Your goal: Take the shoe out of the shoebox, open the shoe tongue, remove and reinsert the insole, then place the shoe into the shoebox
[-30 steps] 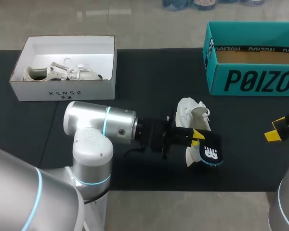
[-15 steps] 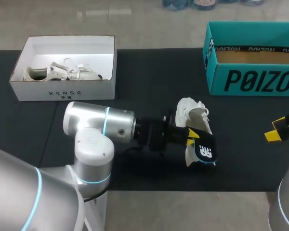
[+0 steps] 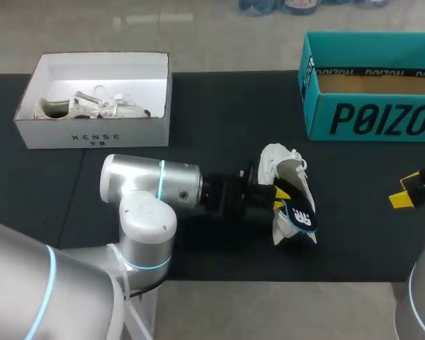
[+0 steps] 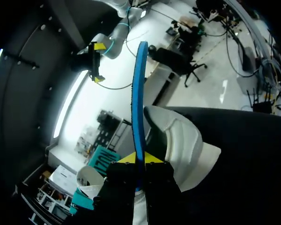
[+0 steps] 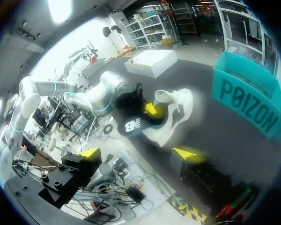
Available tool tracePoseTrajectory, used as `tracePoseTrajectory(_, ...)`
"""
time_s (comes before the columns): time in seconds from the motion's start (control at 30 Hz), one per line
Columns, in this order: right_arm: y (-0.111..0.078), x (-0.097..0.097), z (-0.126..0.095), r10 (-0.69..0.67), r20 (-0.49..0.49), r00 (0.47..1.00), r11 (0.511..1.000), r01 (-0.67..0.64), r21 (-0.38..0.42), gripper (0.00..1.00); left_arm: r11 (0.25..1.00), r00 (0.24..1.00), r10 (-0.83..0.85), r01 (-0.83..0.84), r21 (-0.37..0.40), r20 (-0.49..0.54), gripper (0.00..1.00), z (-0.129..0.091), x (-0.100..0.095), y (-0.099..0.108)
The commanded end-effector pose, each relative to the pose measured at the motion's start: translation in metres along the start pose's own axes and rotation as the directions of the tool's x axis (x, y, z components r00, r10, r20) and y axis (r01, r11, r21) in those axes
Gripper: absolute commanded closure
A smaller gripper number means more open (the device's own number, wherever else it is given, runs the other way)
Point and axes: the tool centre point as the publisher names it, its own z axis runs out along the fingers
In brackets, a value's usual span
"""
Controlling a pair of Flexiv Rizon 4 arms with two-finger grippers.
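The black insole [image 3: 299,216] is clamped in the left gripper [image 3: 278,201], beside the white sneaker [image 3: 283,166]. The right gripper [image 3: 405,190], at the right edge, is seen with fingers apart.

The teal shoebox [image 3: 368,117] runs past the right edge of the head view, and the insole [image 3: 302,217] covers part of the shoe [image 3: 278,160]
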Motion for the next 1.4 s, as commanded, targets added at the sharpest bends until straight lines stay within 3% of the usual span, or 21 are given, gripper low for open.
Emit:
tracePoseTrajectory(0.03, -0.008, 0.009, -0.003, 0.0, 0.036, 0.999, 1.0, 0.0, -0.013, 0.0, 1.0, 1.0, 0.002, -0.002, -0.015, 0.001, 1.0, 0.009, -0.003, 0.0)
tracePoseTrajectory(0.07, -0.008, 0.009, -0.003, 0.0, 0.036, 0.999, 1.0, 0.0, -0.013, 0.0, 1.0, 1.0, 0.0, 0.0, -0.021, 0.002, 1.0, 0.008, -0.007, -0.002)
tracePoseTrajectory(0.1, -0.008, 0.009, -0.003, 0.0, 0.036, 0.999, 1.0, 0.0, -0.013, 0.0, 1.0, 1.0, -0.002, 0.002, -0.018, -0.002, 0.65, 0.008, -0.008, -0.004)
tracePoseTrajectory(0.13, -0.008, 0.009, -0.003, 0.0, 0.036, 0.999, 1.0, 0.0, -0.013, 0.0, 1.0, 1.0, 0.001, -0.001, -0.016, -0.009, 0.0, 0.008, -0.01, -0.006)
tracePoseTrajectory(0.47, -0.008, 0.009, -0.003, 0.0, 0.036, 0.999, 1.0, 0.0, -0.013, 0.0, 1.0, 1.0, -0.002, 0.002, -0.006, -0.03, 0.02, 0.007, -0.009, -0.031)
tracePoseTrajectory(0.5, -0.008, 0.009, -0.003, 0.0, 0.036, 0.999, 1.0, 0.0, -0.013, 0.0, 1.0, 1.0, -0.003, 0.003, -0.003, -0.031, 0.15, 0.007, -0.008, -0.032)
tracePoseTrajectory(0.57, -0.008, 0.009, -0.003, 0.0, 0.036, 0.999, 1.0, 0.0, -0.013, 0.0, 1.0, 0.999, -0.01, 0.01, 0.011, -0.032, 0.56, 0.009, -0.006, -0.036)
tracePoseTrajectory(0.6, -0.008, 0.009, -0.003, 0.0, 0.036, 0.999, 1.0, 0.0, -0.013, 0.0, 1.0, 0.999, -0.009, 0.009, 0.02, -0.034, 0.87, 0.01, -0.006, -0.037)
tracePoseTrajectory(0.63, -0.008, 0.009, -0.003, 0.0, 0.036, 0.999, 1.0, 0.0, -0.013, 0.0, 1.0, 0.999, -0.008, 0.009, 0.03, -0.042, 1.0, 0.011, -0.004, -0.039)
tracePoseTrajectory(1.03, -0.008, 0.009, -0.003, 0.0, 0.036, 0.999, 1.0, 0.0, -0.013, 0.0, 0.999, 0.999, 0.016, -0.014, 0.033, -0.042, 1.0, 0.013, -0.004, -0.037)
tracePoseTrajectory(1.4, -0.008, 0.009, -0.003, 0.0, 0.036, 0.999, 1.0, 0.0, -0.013, 0.0, 0.998, 0.995, 0.061, -0.063, -0.017, -0.08, 1.0, 0.014, -0.003, 0.005)
